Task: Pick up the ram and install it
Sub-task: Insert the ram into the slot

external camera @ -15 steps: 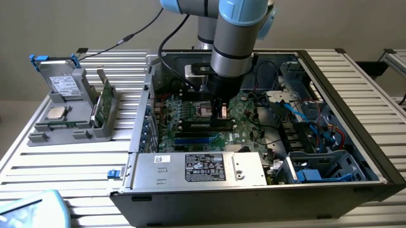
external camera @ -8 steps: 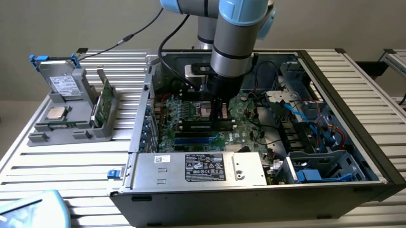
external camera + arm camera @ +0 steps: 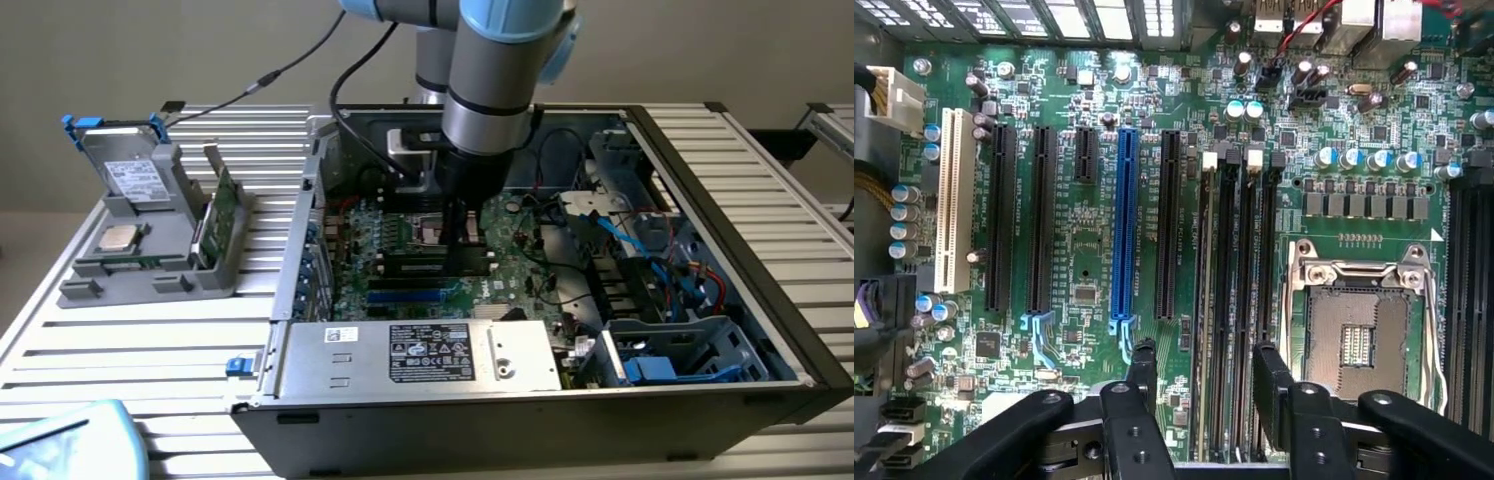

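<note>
My gripper (image 3: 461, 238) reaches down into the open computer case, over the memory slots of the motherboard (image 3: 400, 235). In the wrist view the gripper (image 3: 1205, 355) is open, its black fingers (image 3: 1143, 365) standing apart on either side of a bank of long black slots (image 3: 1239, 290). What looks like the ram (image 3: 1203, 300) shows edge-on as a thin greenish strip in the slot directly between the fingertips. Neither finger touches it. The empty CPU socket (image 3: 1359, 335) lies just beside the slots.
Black, blue and white expansion slots (image 3: 1124, 235) run parallel to the memory slots. The power supply (image 3: 427, 355), drive cage (image 3: 681, 350) and loose cables (image 3: 627, 240) crowd the case. A grey fixture (image 3: 147, 255) at the exterior view's left holds a drive, a chip and an upright green board (image 3: 220, 212).
</note>
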{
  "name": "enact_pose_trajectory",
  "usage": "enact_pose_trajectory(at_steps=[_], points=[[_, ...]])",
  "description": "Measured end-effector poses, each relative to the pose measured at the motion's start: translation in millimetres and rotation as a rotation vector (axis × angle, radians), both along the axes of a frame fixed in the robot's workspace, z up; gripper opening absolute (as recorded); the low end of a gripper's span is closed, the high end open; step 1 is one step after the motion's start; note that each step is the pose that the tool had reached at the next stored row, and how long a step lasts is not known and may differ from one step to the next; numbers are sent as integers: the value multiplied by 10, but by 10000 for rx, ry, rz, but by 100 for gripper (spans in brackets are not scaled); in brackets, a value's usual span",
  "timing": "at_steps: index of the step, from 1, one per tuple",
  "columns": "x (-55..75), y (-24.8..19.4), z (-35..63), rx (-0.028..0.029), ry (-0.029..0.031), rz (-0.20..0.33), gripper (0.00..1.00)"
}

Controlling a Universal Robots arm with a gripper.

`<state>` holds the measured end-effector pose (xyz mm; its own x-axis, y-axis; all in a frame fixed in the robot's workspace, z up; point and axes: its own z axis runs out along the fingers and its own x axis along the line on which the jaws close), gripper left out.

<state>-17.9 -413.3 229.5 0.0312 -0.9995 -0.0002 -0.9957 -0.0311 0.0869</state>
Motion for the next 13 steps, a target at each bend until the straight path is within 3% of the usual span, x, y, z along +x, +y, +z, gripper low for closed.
enact_pose_trajectory(at_steps=[10,12,13], points=[[-108,5,74,-12,-13,-4,50],[-108,5,75,-15,-14,-2,37],[-108,4,76,-16,-13,-3,37]])
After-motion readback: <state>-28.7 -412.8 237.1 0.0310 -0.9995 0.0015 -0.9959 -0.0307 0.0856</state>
